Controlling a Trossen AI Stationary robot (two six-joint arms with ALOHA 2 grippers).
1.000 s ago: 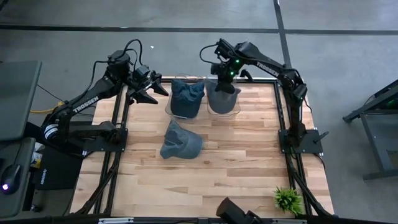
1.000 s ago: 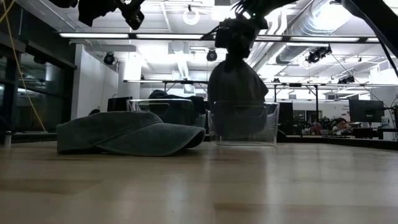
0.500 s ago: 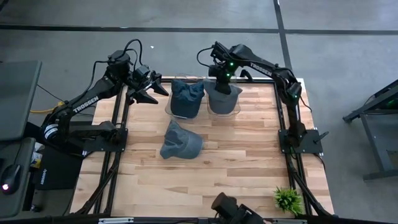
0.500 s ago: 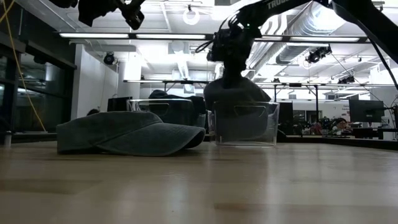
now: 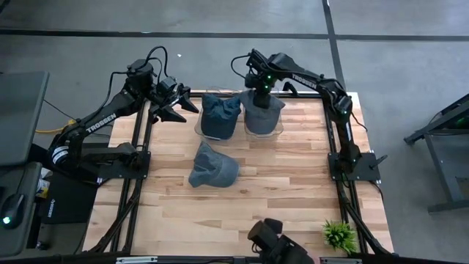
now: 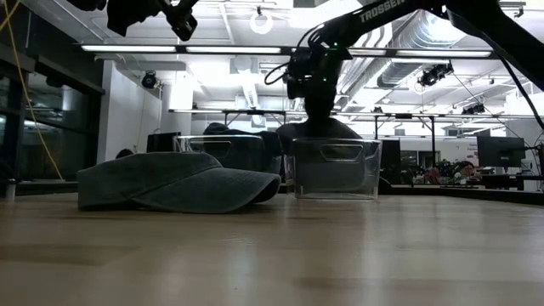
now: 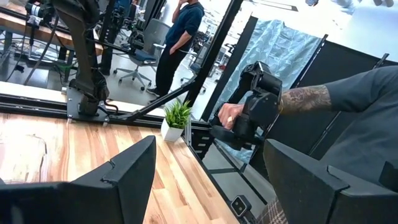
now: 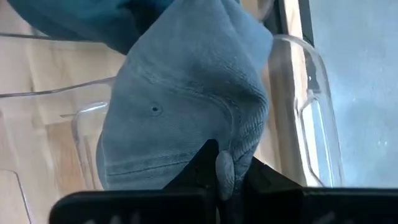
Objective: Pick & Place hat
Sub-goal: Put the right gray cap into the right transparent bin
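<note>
A: Where is the hat?

B: My right tool (image 5: 261, 92) pinches the soft grey cap (image 5: 262, 110), crumpled inside the clear plastic bin (image 6: 334, 168).

A: And nearby?

B: A blue cap (image 5: 220, 114) fills the neighbouring bin; another (image 5: 211, 166) lies flat on the wooden worktop (image 5: 278, 191). My left tool (image 5: 174, 104) hovers open, apart.

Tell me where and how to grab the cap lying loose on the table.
Grip the cap at its raised crown, coming straight down from above. It lies flat on the table, brim hugging the wood, so only the soft, domed top offers a fold to pinch.
</note>
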